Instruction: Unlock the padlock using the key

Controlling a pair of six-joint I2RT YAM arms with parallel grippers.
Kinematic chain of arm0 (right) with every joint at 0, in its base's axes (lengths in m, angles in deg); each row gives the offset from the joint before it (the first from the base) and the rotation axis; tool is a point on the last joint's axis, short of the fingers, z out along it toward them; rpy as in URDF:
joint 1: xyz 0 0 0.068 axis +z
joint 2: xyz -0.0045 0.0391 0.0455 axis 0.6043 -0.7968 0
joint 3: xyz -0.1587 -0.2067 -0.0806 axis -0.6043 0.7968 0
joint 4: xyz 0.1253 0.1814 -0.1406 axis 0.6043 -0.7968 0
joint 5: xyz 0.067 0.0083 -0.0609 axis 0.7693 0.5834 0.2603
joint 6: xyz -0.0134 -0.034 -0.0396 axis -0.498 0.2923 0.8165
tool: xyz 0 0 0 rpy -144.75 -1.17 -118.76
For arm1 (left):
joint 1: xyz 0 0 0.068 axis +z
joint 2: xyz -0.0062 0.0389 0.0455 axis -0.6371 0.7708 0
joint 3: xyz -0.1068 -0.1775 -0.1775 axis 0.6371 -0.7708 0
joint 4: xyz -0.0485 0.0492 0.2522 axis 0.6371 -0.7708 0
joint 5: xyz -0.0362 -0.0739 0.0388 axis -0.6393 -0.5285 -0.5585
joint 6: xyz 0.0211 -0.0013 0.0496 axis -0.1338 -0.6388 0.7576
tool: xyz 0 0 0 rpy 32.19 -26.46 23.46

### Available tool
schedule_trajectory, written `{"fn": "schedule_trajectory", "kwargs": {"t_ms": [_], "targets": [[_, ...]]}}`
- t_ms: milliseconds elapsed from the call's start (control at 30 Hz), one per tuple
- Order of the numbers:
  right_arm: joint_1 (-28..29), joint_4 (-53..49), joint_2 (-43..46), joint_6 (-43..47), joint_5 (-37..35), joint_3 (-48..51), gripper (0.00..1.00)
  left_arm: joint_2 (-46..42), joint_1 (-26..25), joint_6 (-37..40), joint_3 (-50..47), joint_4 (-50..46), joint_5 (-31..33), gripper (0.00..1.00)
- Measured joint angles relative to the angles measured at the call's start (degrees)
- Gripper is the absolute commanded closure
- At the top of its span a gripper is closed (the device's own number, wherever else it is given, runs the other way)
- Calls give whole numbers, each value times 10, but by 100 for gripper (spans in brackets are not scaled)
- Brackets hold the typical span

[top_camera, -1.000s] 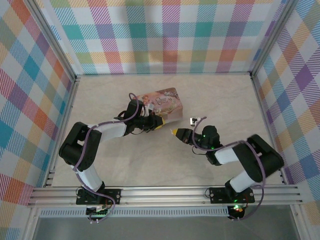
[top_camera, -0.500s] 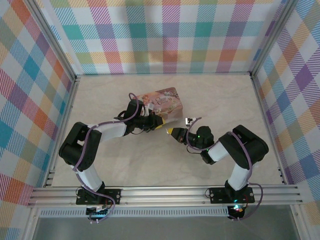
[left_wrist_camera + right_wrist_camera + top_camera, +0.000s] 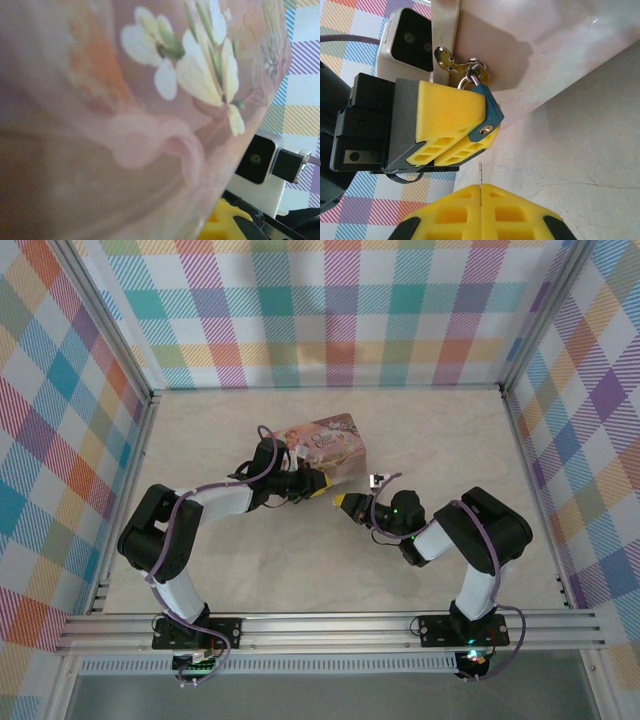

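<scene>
1. Your right gripper (image 3: 481, 192) was pinched shut on the key (image 3: 480, 175); only a thin dark sliver stuck out past the yellow tips.
2. Your left gripper (image 3: 470, 135) was clamped on the blue padlock (image 3: 489, 111), with the brass keyhole (image 3: 485, 130) left exposed at the corner.
3. The padlock's shackle hung through the latch of the pink tin (image 3: 530, 45), which sat on the table (image 3: 570, 150). In the left wrist view the tin's flowered side crowded the lens.
4. Seen from above, the two grippers met nose to nose just in front of the tin, near the middle of the table.
5. Step in hand, as I judged it: lining up the key. The tip was just short of the keyhole, not yet in, and slightly to one side of it.
6. The next move called for a small sideways correction, then a slow straight push along the key's length. The sliver looked easy to bend, so any twist should wait until it seated fully.
</scene>
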Motion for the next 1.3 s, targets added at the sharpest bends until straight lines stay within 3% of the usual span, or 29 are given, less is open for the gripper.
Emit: {"fn": "schedule_trajectory", "kwargs": {"t_ms": [1300], "targets": [[0, 1, -10, -19, -30, -26, 100, -5, 0, -17, -5, 28, -10, 90]]}}
